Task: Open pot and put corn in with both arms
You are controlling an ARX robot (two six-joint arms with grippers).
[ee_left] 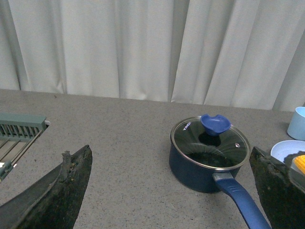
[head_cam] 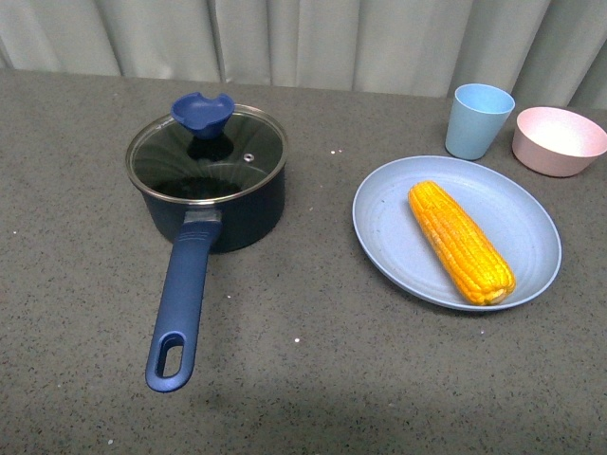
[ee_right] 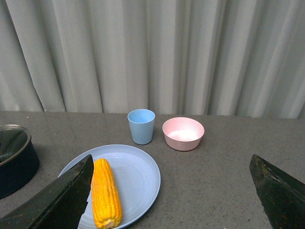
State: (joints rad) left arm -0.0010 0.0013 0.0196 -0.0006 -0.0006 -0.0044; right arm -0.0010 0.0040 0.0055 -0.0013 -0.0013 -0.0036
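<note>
Pot [head_cam: 242, 216] closed, corn [head_cam: 461, 243] on plate, both grippers wide and empty

The pot stands on the grey table [head_cam: 313, 379], at the left side of the front view. Its glass lid [head_cam: 232, 166] with the blue knob [head_cam: 202, 114] sits on it. Its long handle [head_cam: 183, 303] points toward the robot. The corn lies on the light-blue plate [head_cam: 531, 213], well apart from the pot to the right. A blue cup [head_cam: 479, 120] and a pink bowl [head_cam: 560, 140] stand behind the plate. No arm shows in the front view.

In the left wrist view, the left gripper [ee_left: 169, 150] has its fingers [ee_left: 66, 191] spread far apart, and nothing is between them. The pot is ahead in the gap, not touched, and its handle reaches toward one finger.

In the right wrist view, the right gripper [ee_right: 171, 157] is also spread wide, holding nothing. The corn appears in the gap ahead, close beside the edge of one finger [ee_right: 62, 200]. It does not touch that finger.
</note>
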